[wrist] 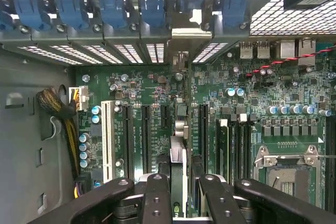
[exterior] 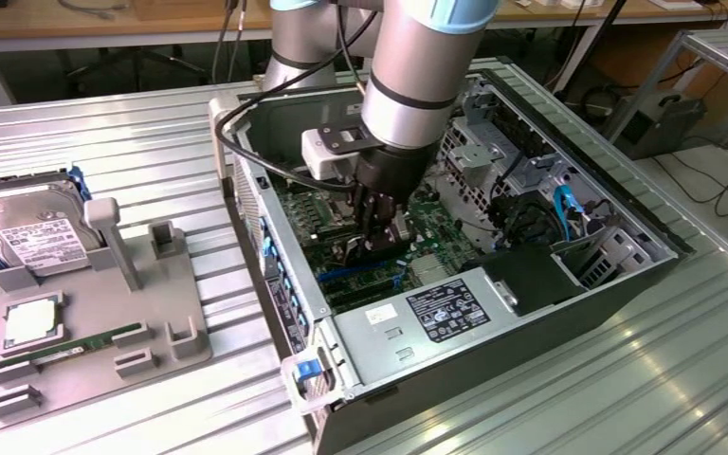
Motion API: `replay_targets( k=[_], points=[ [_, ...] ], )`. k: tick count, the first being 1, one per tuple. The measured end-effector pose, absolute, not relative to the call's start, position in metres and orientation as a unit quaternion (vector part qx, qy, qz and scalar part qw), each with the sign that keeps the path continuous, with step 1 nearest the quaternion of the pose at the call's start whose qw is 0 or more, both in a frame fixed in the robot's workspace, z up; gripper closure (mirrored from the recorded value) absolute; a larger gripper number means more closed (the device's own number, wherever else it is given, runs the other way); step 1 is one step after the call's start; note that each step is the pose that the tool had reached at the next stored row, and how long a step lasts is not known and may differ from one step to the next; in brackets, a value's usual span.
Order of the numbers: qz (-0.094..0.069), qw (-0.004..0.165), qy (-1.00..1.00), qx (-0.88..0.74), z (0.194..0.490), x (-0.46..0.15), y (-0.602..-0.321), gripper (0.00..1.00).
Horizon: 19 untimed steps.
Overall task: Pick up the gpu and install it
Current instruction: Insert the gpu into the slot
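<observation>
Arm: single arm reaching down into the open computer case (exterior: 617, 275), wrist low over the motherboard (exterior: 434, 232)
Gripper: gripper (exterior: 377, 248) sits deep in the case, partly closed, its fingers (wrist: 157, 195) set on either side of a thin card seen edge-on in the wrist view
Held item: judged to be the gpu (wrist: 178, 145); only its narrow edge and the silver end bracket (wrist: 190, 32) are readable, so the identification leans on the task
GPU position: directly below and between the fingers, standing on edge over the motherboard, not lying flat
Long axis: runs from the gripper out toward the rear slot covers, parallel to the black expansion slots (wrist: 146, 132) and the white slot (wrist: 107, 140) beside them
Bracket end: reaches the row of blue slot latches (wrist: 113, 11) at the back wall, lined up with one open bay
Seating: cannot tell whether the card edge is already in its slot or just above; the contact is hidden by the card itself
Key relation: card axis and slot axis appear aligned; what remains, as a judgement, is purely a downward matter along the gripper's own approach line
Surroundings: parts tray (exterior: 86, 332) well apart at the exterior view's left, carrying a hard drive (exterior: 29, 232), a green RAM stick (exterior: 67, 349) and a CPU (exterior: 31, 320)
Neighbours: empty CPU socket (wrist: 286, 171) to one side of the card
</observation>
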<state>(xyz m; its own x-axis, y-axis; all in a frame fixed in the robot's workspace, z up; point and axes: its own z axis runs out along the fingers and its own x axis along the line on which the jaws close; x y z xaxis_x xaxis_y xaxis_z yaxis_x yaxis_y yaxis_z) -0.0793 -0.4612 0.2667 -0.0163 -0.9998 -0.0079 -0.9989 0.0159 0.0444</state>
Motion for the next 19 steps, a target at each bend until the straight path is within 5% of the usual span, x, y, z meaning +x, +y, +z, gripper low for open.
replay_targets(
  k=[19],
  points=[
    [-0.029,0.000,-0.712,0.701,0.2578,-0.0847,-0.4603,0.74]
  ],
)
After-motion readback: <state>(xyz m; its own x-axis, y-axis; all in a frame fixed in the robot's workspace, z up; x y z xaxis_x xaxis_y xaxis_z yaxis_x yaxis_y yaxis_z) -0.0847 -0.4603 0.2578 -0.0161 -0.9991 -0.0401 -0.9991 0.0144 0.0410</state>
